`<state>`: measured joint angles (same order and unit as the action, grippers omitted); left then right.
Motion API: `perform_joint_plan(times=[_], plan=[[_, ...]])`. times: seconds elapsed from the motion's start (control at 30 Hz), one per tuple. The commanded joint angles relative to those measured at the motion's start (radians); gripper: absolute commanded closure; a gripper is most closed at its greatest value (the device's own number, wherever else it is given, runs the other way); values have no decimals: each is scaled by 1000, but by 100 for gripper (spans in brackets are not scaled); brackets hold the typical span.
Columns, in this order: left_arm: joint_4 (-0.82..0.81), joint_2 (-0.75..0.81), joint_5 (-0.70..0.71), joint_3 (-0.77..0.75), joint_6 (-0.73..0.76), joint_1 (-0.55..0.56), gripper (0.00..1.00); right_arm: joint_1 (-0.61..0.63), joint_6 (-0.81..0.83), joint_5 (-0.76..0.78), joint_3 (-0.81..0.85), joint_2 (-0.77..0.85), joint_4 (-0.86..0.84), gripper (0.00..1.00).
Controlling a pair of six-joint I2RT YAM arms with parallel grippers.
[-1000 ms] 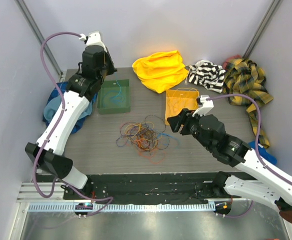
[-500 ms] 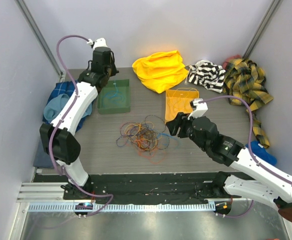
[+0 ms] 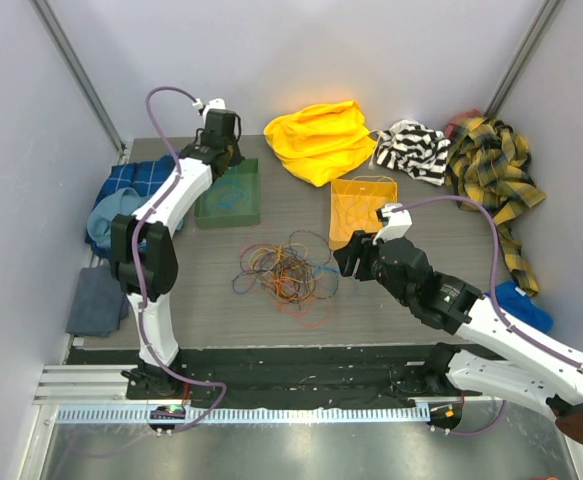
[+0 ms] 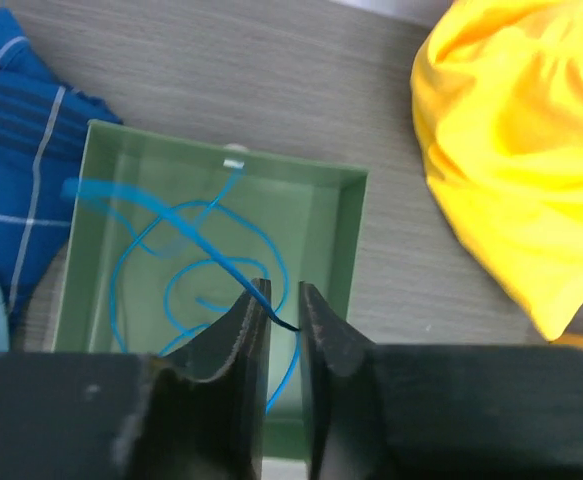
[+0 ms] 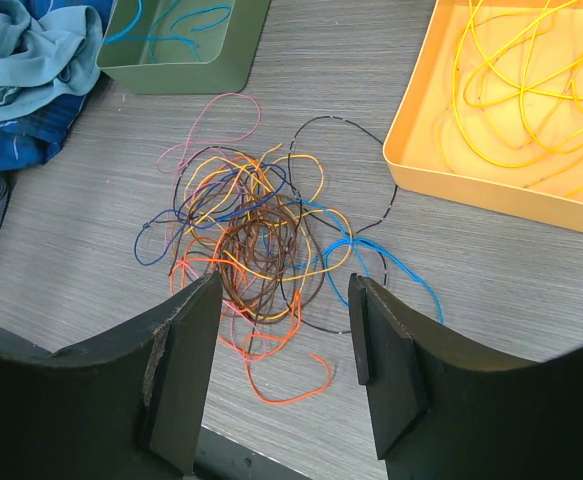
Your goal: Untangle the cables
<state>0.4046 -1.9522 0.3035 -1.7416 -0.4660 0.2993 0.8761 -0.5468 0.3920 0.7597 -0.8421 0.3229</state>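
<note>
My left claw (image 4: 283,292) hangs over the green tray (image 4: 346,230) with its jaws parted only a crack. The dark end of a blue cable (image 4: 196,240) lies in that narrow gap, up against one fingertip. The gap is wider than the cable, so I am not pinching it, and the rest of the blue cable loops loosely over the tray's floor. The tray sits on the grey wood-grain desk (image 4: 221,70), with a blue plaid cloth (image 4: 11,150) just beside one wall and a bright yellow cloth (image 4: 511,150) near the opposite side, apart from the tray. My right claw (image 5: 284,285) is spread wide with nothing between its fingers, and it hovers above the tangle of cables (image 5: 256,240). That tangle is a knot of orange, brown, dark, blue and pink loops lying flat on the desk, on the near side of both trays. Past it an orange tray (image 5: 411,175) holds loose yellow cables (image 5: 511,90). From above, a black-and-white striped cloth (image 3: 413,150) and a yellow-and-dark plaid cloth (image 3: 491,165) lie at the desk's far right.
</note>
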Motion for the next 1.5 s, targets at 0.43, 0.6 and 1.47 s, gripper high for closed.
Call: perform_joint_plan(times=[0.43, 0.6, 1.47], plan=[[48, 175, 95, 6, 1, 0, 0, 4, 15, 45, 9, -8, -33, 39], [2, 421, 127, 270, -45, 131, 0, 6, -38, 88, -65, -6, -33, 40], [23, 993, 13, 926, -263, 429, 2, 1, -315, 103, -197, -397, -102, 46]])
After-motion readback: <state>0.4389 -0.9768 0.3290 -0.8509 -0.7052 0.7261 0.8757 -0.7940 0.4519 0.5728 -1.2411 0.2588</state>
